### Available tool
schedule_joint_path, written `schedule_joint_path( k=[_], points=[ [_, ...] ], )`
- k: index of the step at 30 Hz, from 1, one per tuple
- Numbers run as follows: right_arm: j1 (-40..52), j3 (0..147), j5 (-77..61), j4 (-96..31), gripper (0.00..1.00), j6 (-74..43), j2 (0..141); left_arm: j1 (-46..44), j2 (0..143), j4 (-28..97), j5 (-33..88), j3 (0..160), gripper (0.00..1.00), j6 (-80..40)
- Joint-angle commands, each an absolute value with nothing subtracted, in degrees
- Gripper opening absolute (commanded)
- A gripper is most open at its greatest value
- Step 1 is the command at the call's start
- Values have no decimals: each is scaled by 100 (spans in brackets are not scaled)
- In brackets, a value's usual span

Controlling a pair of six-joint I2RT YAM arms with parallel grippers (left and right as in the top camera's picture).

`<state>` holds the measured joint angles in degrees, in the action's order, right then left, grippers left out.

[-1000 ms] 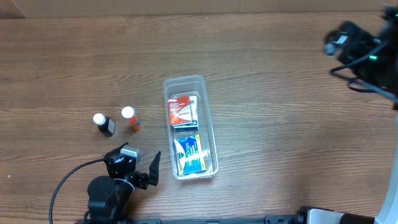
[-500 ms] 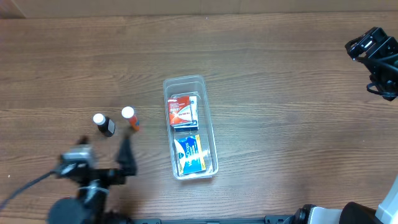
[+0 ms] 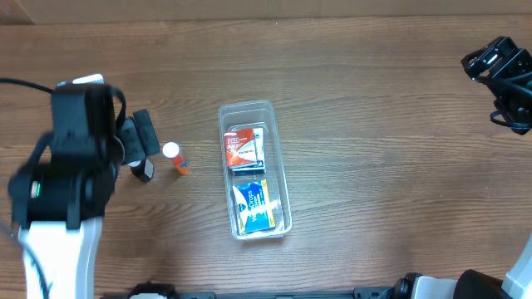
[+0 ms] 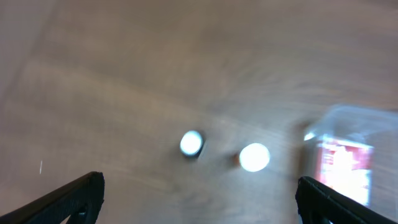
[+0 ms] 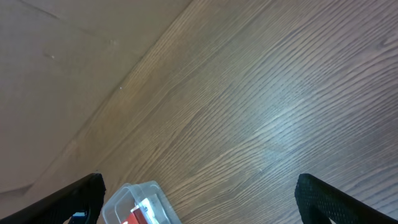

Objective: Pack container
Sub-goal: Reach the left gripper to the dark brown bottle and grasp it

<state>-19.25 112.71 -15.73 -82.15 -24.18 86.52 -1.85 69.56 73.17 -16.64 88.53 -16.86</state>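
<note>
Container: frame center, 3 boxes inside.
Your left gripper: fingers apart, over 2 bottles.
Your right gripper: fingers apart.

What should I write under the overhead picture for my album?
An orange bottle and a dark bottle stand left of the clear container, which holds a red box, a blue box and a blue-and-white box.

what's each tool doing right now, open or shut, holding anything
left tool: open, holding nothing
right tool: open, holding nothing
</note>
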Motion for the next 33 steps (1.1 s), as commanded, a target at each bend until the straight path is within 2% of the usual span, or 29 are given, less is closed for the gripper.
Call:
schedule_joint_path(
  k=[1,6,10,11,13,22,27,33],
  points=[
    [-1935,11284,-1616,-8200,100,-2397,8584,604,7850,7728,-1435,8969,100,-2436],
    [-1935,11284,-1616,-8200,100,-2399,8584,1420,9011,7719,-392,8969,100,-1872],
    [-1935,11284,-1616,-8200,100,-2397,8584,1564,9959,7690,-217,8923,87,-1636],
    [-1935,11284,-1616,-8200,100,-2399,8584,1564,10121,7625,-5,8914,81,-1380],
    [-1935,11284,-1616,-8200,100,-2399,8584,1531,10468,7529,493,8912,75,-934],
    [-1935,11284,-1616,-8200,100,-2399,8584,1496,10868,7428,454,8613,66,-923],
    [-1935,11284,-1616,-8200,100,-2399,8584,1498,10868,7354,451,8560,42,-926],
    [-1935,11284,-1616,-8200,100,-2399,8584,1498,10862,7369,447,8595,21,-921]
  ],
)
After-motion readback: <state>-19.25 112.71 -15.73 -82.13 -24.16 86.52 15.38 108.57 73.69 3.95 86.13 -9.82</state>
